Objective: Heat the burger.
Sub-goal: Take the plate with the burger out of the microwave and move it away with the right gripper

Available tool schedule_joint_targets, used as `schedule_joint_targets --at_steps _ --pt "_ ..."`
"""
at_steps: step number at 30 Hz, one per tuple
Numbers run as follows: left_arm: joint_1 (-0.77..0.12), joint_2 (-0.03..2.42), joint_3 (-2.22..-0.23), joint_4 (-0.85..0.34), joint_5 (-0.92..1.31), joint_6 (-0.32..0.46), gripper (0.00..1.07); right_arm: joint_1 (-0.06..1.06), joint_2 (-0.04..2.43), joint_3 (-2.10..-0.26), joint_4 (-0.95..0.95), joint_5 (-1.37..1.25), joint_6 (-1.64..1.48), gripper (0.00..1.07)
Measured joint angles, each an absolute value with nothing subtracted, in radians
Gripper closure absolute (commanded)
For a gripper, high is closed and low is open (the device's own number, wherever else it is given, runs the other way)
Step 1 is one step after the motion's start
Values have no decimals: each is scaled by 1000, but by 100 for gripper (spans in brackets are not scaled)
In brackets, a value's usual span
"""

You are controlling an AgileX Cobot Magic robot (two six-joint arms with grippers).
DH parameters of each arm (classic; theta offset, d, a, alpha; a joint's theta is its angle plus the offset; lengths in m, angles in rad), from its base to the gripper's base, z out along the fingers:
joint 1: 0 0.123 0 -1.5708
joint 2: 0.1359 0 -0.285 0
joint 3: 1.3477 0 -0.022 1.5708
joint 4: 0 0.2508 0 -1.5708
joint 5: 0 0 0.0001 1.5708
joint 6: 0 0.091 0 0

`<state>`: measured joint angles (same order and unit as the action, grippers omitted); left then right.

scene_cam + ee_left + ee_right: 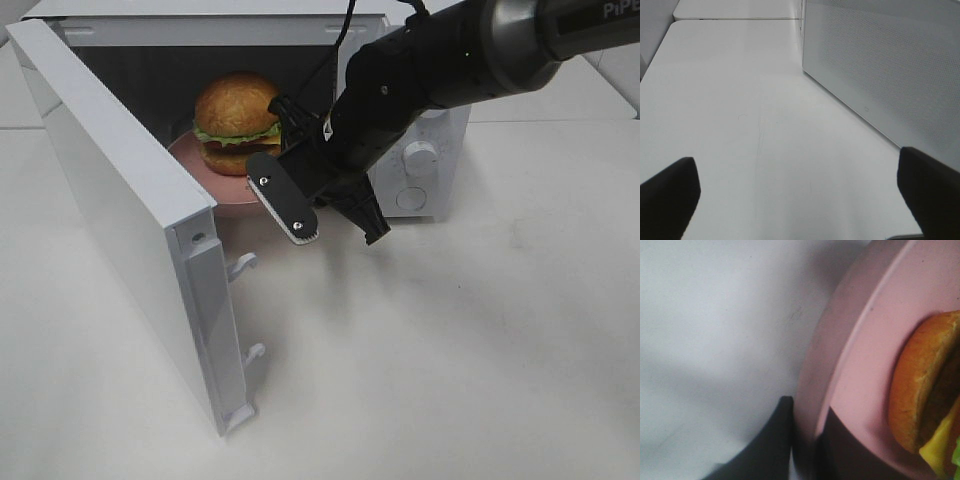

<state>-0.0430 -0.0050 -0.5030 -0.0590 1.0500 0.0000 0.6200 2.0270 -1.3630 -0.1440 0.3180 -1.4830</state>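
Note:
The burger (237, 122), with golden-brown buns, lettuce, tomato and cheese, sits on a pink plate (190, 155) in the mouth of the open white microwave (425, 60). My right gripper (341, 236) hangs just in front of the plate with its fingers closed on its rim. In the right wrist view the gripper (807, 440) has the plate's rim (840, 340) between its dark fingers, with the burger (920, 385) close by. My left gripper (800, 200) is open and empty over the bare table, and does not show in the exterior view.
The microwave door (120, 200) stands swung open to the left, its latch hooks (245, 265) sticking out. The control knobs (420, 158) are behind my right arm. The door's perforated outer face (890, 75) is close to my left gripper.

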Motion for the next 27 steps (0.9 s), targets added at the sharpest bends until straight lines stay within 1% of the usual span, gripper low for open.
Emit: schedule_joint_targets --at_steps 4,11,13,19,24,27 --pt "-43 -5 -503 -59 1050 0 7 628 1974 -1281 -147 273 -1485 107" --pt "-43 -5 -503 -59 1050 0 7 630 1916 -1201 -149 247 -1485 107" --pt "-43 -5 -503 -59 1050 0 7 630 1867 -1147 -148 237 -1485 107" --pt "-43 -5 -503 -59 1050 0 7 630 1821 -1092 -149 207 -1485 107" --pt "-43 -5 -503 -59 1050 0 7 630 1729 -989 -149 184 -1483 107" --pt "-43 -5 -503 -59 1050 0 7 630 1718 -977 -149 181 -1482 107"
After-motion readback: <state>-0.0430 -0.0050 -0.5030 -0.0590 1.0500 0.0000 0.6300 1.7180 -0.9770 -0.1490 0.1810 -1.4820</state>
